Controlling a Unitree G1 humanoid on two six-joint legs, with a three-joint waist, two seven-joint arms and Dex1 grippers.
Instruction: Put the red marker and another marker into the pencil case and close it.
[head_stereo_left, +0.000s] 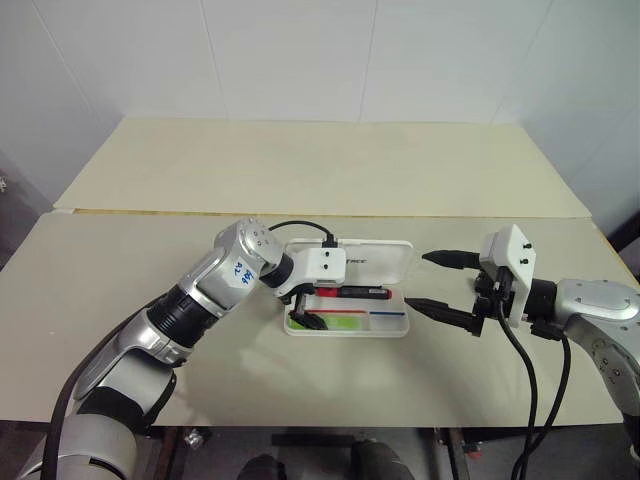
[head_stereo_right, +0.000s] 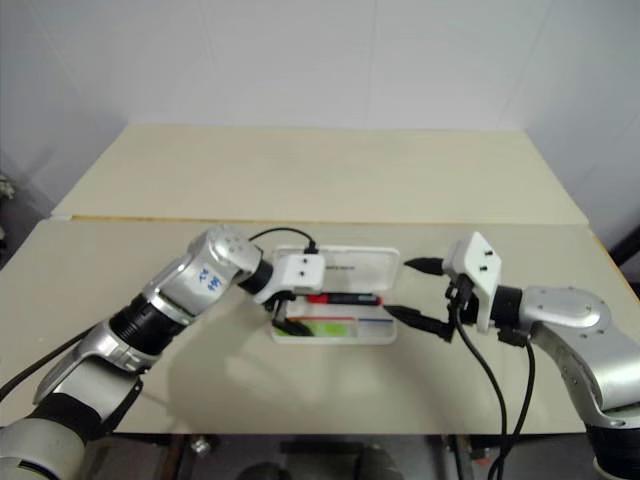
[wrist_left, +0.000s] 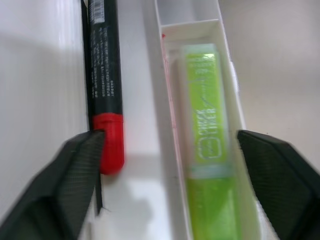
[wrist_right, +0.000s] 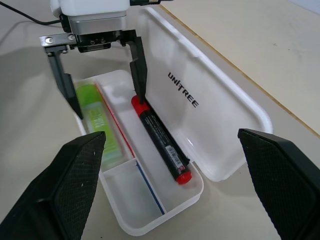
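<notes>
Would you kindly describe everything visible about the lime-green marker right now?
The lime-green marker is a chunky, translucent-looking plastic highlighter with pale print on its barrel. It lies flat, lengthwise, in the narrow compartment of the open white pencil case, separated by a divider from the red marker. The open left gripper hangs just above, not gripping it.

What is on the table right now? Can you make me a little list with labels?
pencil case: open, lid flat on the table
red marker: lying in the case's long section by the lid
green marker: lying in the narrow outer section
left hand: open, fingers down over both markers
right hand: open, beside the case's end
still to do: close the lid
</notes>
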